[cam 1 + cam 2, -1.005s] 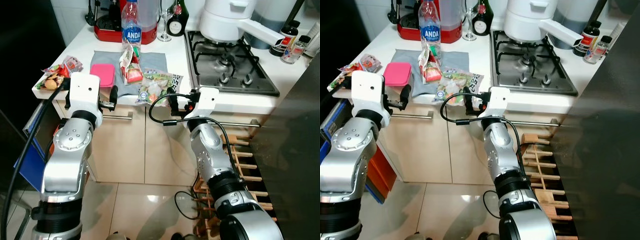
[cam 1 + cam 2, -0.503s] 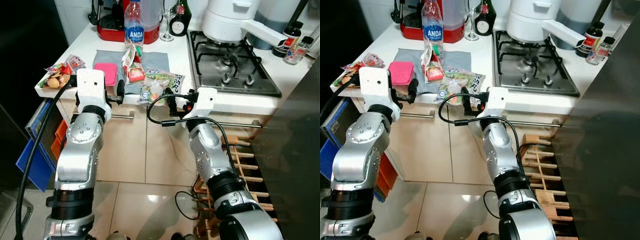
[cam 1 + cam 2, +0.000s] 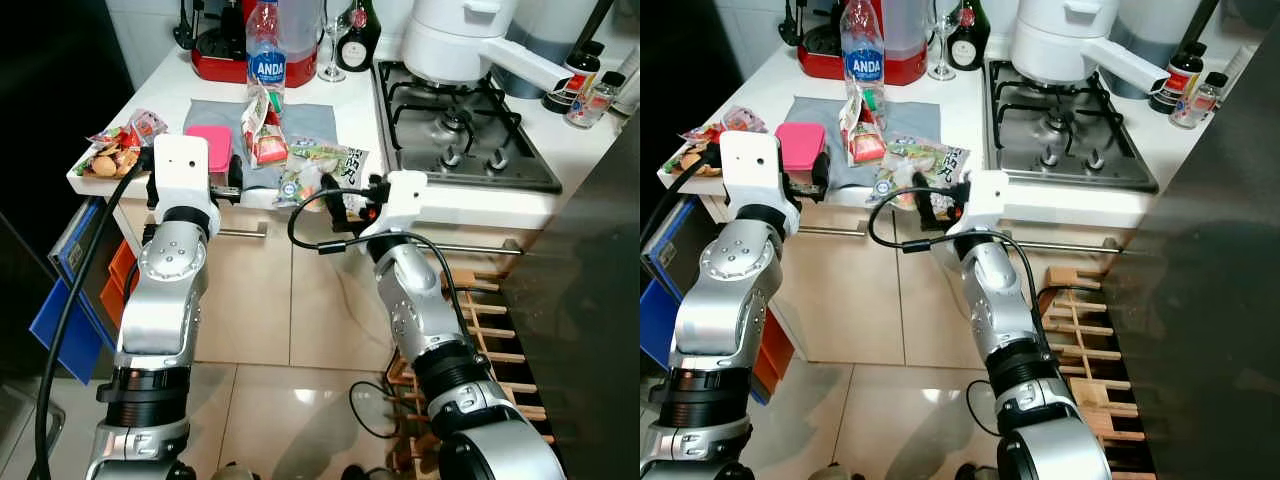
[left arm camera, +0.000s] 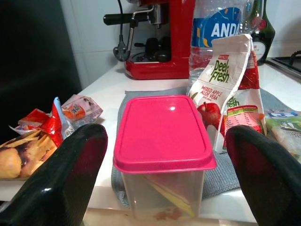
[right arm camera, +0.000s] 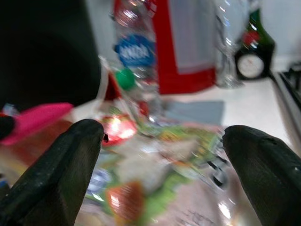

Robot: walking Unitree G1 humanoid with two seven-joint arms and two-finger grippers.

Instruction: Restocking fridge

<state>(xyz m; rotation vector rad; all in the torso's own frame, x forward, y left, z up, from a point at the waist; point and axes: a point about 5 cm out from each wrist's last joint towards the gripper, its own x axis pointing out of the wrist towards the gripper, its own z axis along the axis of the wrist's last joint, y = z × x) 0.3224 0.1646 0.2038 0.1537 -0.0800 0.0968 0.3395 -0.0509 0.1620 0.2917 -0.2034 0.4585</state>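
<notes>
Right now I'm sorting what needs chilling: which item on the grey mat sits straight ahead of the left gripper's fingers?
The pink-lidded tub, framed by the left gripper. The apple pouch and green bag lie further right.

Worktop: white kitchen counter [image 3: 355,115], brightly lit.
Walls: white tiles [image 4: 94,40] behind it.
Cooker: steel gas hob with black grates [image 3: 455,125] set into the counter.
Cabinets: beige glossy doors [image 3: 250,290] with steel bar handles [image 3: 240,233].
Floor: beige glossy tiles [image 3: 290,410], reflecting light.
Rack: wooden slatted rack [image 3: 490,320] below the hob.

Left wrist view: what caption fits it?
Open left gripper lined up on a pink-lidded container on the counter edge.
</notes>
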